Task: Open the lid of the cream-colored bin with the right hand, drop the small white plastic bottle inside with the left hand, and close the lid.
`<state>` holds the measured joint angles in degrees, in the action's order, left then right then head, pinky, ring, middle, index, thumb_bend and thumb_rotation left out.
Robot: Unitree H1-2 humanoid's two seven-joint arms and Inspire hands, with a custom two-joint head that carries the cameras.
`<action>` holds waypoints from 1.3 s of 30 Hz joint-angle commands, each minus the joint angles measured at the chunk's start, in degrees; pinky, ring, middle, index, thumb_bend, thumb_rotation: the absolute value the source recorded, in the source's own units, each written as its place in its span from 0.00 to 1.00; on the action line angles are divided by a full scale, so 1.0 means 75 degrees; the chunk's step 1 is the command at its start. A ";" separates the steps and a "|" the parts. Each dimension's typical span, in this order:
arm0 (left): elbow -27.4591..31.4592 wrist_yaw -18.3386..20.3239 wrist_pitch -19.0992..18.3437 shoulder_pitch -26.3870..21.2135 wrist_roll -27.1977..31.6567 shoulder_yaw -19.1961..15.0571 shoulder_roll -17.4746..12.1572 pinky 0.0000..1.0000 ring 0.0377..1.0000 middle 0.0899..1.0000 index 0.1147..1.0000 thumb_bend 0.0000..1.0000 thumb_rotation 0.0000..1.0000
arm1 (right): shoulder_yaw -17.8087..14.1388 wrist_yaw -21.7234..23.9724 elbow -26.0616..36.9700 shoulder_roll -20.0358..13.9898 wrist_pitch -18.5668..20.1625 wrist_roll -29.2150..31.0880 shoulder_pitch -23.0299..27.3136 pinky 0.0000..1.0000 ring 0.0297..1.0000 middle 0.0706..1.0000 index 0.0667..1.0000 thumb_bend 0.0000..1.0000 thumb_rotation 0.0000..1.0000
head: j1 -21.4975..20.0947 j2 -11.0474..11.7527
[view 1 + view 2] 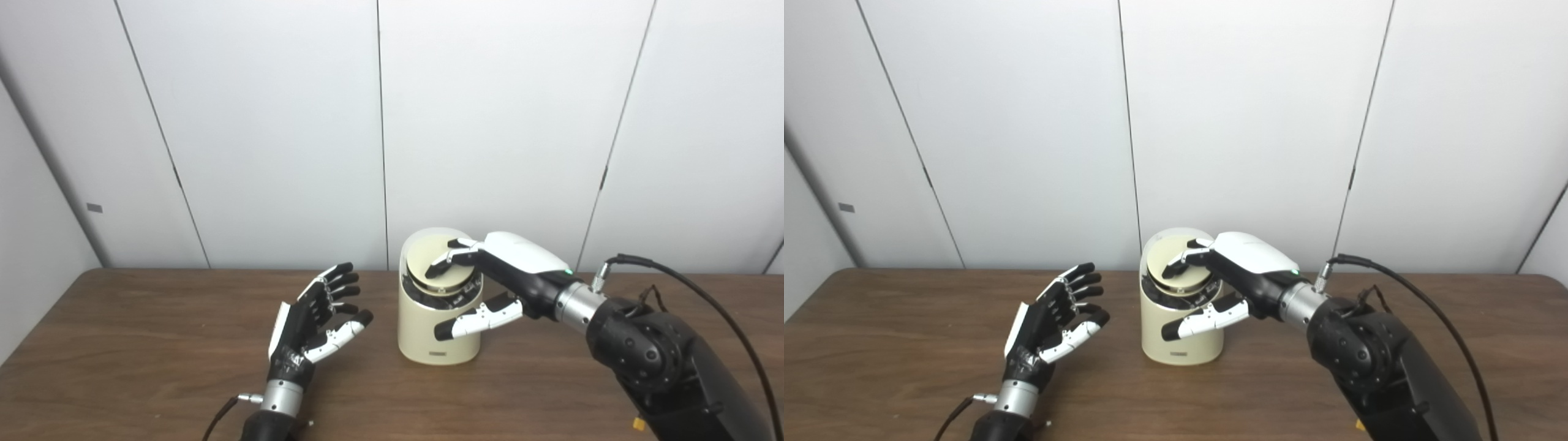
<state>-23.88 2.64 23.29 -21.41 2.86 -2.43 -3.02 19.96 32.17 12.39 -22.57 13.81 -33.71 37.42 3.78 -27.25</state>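
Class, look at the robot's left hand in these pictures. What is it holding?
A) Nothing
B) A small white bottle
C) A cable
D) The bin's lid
A: the left hand is raised over the table with fingers spread apart and nothing between them.

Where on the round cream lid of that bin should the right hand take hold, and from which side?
Take the round cream lid at its near, lower edge, coming from above on the right. It tilts toward the camera inside the cream-coloured bin, with a dark gap showing under that edge. The right hand already has fingers on the lid, thumb in front.
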 commanded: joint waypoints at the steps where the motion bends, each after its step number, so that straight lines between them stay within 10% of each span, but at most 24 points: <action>1: 0.0095 -0.0042 0.0076 -0.0036 -0.0001 0.0004 0.0038 0.64 0.74 0.77 0.80 0.72 0.23 | -0.0052 0.0004 0.0246 -0.0045 -0.0101 -0.0038 0.0286 0.94 0.95 0.77 0.74 0.72 0.70 | 0.0017 -0.0016; 39: 0.0443 0.0167 -0.0107 0.0158 0.0264 -0.0027 -0.0038 0.58 0.72 0.77 0.80 0.72 0.21 | -0.0036 0.0122 0.0059 -0.0106 0.0001 -0.0336 0.0028 0.93 0.95 0.78 0.76 0.70 0.70 | 0.0010 -0.0261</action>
<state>-21.47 3.38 21.37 -19.90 4.33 -2.49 -2.93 20.18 33.68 12.75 -22.88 14.03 -35.53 36.60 3.78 -29.18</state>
